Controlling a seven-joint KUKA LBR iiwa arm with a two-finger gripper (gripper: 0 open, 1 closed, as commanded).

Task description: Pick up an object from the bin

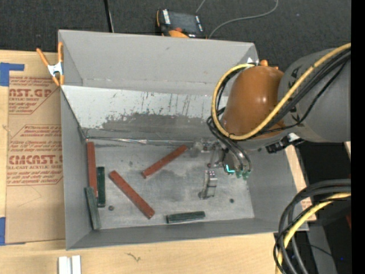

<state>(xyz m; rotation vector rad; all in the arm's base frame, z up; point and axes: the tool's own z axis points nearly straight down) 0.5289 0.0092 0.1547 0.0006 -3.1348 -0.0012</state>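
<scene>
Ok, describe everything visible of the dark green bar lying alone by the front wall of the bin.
The dark green bar is a thin, straight, flat strip with squared ends and a dull surface; its material is unclear. It lies flat on the bin floor, roughly parallel to the front wall and close to it. Nothing but the floor touches it: the reddish-brown bar ends short of its left end, and the gripper is farther back, apart from it.
</scene>
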